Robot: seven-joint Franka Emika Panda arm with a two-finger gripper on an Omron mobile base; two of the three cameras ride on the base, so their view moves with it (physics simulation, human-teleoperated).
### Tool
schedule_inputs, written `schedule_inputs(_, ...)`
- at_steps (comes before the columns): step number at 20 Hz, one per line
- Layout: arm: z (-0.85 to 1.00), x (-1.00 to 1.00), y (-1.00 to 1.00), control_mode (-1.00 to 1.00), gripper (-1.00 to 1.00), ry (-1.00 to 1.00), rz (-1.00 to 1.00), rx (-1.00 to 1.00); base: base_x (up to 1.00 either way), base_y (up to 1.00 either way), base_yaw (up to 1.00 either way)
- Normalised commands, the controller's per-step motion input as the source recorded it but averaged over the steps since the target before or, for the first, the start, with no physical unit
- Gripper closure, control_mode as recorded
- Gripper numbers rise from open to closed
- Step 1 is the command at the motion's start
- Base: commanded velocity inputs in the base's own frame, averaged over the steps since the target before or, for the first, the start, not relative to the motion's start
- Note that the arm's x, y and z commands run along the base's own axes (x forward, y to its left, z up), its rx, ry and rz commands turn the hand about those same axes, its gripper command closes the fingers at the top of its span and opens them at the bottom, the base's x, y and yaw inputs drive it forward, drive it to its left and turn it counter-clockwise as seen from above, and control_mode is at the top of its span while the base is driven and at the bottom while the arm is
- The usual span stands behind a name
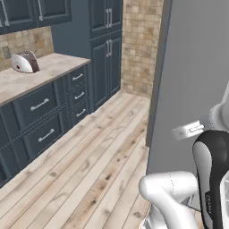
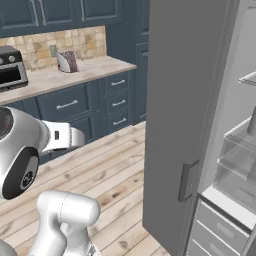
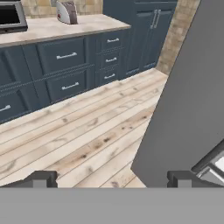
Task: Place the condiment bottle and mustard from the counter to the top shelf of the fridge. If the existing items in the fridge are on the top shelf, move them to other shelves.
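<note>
The pincer [image 3: 109,179] stands with its two dark tips wide apart and nothing between them, pointing down at the pale plank floor [image 3: 83,135] just beside the swung-open flat grey fridge door [image 3: 192,100], probably because the way in had to be opened first. Past that door, the pale inner fridge shelves [image 2: 235,150] lie exposed. Well away from the door, the beige marbled table [image 3: 57,27] carries a white toaster [image 3: 66,12]; neither bottle is visible on it.
</note>
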Motion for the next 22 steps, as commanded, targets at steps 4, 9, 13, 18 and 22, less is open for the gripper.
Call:
schedule_inputs(4, 0.0, 0.0, 0.0, 1.0, -1.0, 0.0, 0.0, 0.0, -0.28, 0.32, 1.0)
schedule_inputs(9, 0.0, 0.0, 0.0, 1.0, -1.0, 0.0, 0.0, 0.0, -0.04, 0.28, 0.98)
schedule_inputs(13, 0.0, 0.0, 0.0, 1.0, -1.0, 0.0, 0.0, 0.0, 0.47, 0.4, 0.78)
schedule_inputs(18, 0.0, 0.0, 0.0, 1.0, -1.0, 0.0, 0.0, 0.0, 0.99, 0.42, 0.5)
schedule_inputs(22, 0.0, 0.0, 0.0, 1.0, -1.0, 0.0, 0.0, 0.0, 1.0, 0.44, 0.24)
